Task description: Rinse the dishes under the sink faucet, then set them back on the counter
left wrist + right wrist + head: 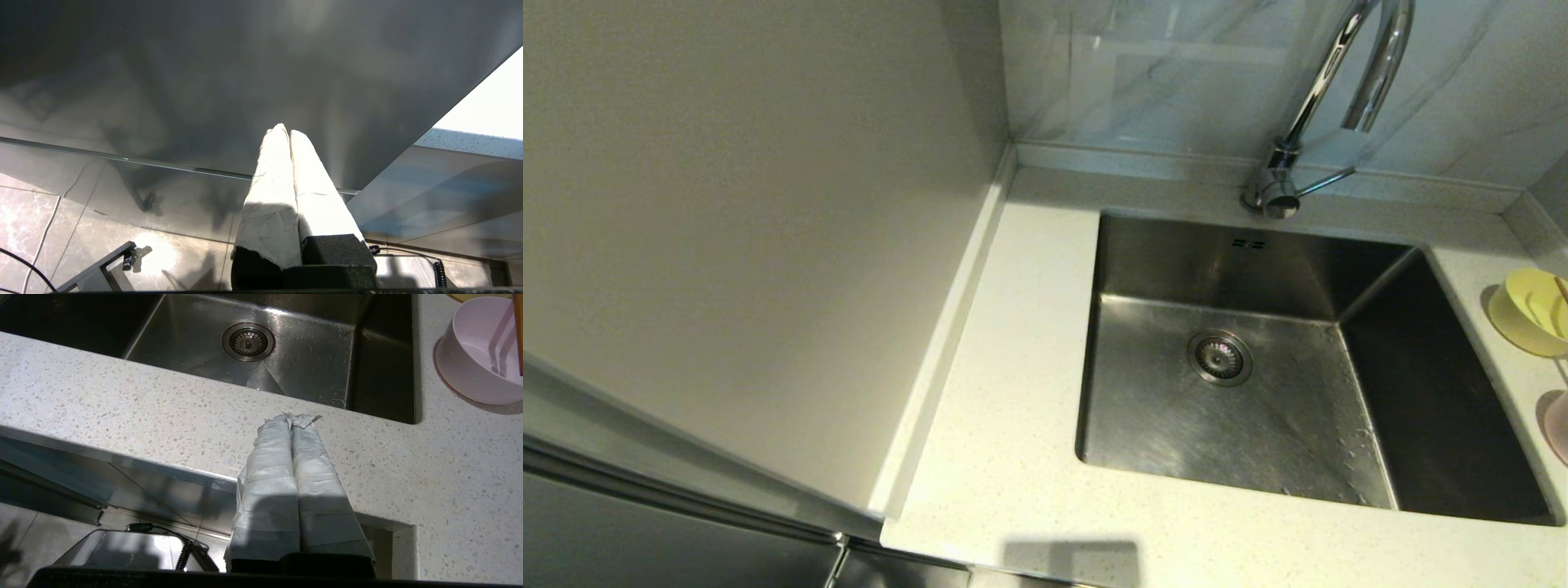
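The pale-yellow bowl (1534,312) stands on the counter (1013,425) to the right of the sink (1258,392), with a chopstick tip (1561,290) leaning in it. The pale-pink dish (1558,425) (476,351) sits nearer, cut by the frame edge, beside brown chopsticks (518,335). The chrome faucet (1327,90) rises behind the basin, its spout over the back right. My right gripper (291,422) is shut and empty, hovering at the counter's front edge, well short of the dish. My left gripper (284,131) is shut and empty, low in front of dark cabinet fronts. Neither arm shows in the head view.
A plain beige wall panel (743,245) closes off the left of the counter. A round drain strainer (1219,357) sits in the basin floor, with water drops near the right wall. Tiled floor and cables (32,261) lie below the left gripper.
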Controlling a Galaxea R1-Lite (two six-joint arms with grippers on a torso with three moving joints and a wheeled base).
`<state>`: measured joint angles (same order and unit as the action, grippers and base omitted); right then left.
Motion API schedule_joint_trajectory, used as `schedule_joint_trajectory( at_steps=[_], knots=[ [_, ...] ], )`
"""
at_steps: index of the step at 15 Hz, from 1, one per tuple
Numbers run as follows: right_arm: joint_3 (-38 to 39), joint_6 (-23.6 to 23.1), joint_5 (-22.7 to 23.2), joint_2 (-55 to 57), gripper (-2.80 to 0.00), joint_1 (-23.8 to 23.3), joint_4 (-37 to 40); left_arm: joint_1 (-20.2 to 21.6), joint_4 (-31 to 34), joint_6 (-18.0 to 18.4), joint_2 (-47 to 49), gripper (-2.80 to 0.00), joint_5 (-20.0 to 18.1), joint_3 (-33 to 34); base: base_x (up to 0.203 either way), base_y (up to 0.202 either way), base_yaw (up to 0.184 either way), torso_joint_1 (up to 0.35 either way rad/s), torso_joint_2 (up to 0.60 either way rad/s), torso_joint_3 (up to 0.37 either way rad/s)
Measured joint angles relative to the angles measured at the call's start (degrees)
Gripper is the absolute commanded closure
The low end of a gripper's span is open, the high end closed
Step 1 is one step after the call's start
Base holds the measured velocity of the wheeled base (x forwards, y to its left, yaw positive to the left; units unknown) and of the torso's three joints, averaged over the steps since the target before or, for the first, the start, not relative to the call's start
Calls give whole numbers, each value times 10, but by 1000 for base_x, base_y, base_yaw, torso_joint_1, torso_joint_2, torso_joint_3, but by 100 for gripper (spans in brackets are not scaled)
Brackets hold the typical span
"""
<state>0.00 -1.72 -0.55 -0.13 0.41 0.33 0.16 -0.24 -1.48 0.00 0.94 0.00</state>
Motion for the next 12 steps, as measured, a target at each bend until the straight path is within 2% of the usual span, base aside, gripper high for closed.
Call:
schedule_joint_trajectory(
  at_steps=[12],
  knots=[
    [0,0,0,0,0,0,0,0,0,0,0,0,0,0,0,0,0,0,0,0]
  ],
)
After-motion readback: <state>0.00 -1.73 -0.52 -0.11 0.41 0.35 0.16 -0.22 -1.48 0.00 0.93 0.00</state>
